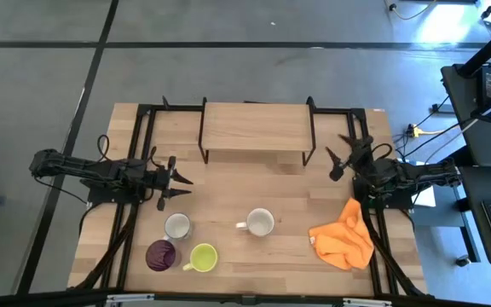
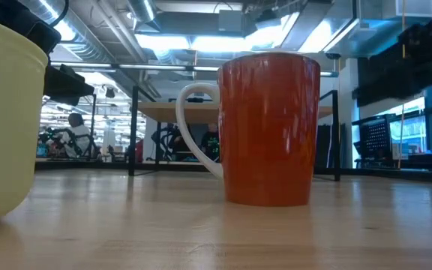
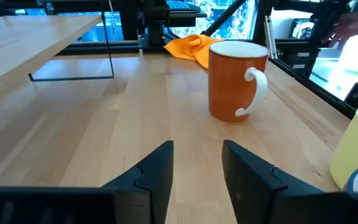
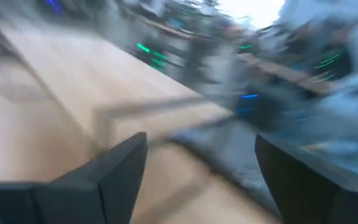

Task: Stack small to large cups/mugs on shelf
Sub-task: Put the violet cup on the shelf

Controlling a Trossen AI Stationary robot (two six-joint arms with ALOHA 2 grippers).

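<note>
Left gripper (image 3: 196, 163) open and empty, reddish-brown mug (image 3: 234, 79) standing ahead of its jaws; right gripper (image 4: 201, 168) gaping wide, empty.

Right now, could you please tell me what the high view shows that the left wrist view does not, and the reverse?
Only the high view shows the purple tumbler, the small patterned mug and the whole shelf. Only the left wrist view shows the reddish-brown mug's outer colour and the open gap between the left tool's fingers close up. Both show that mug, the yellow-green mug, the orange cloth and the table.
</note>
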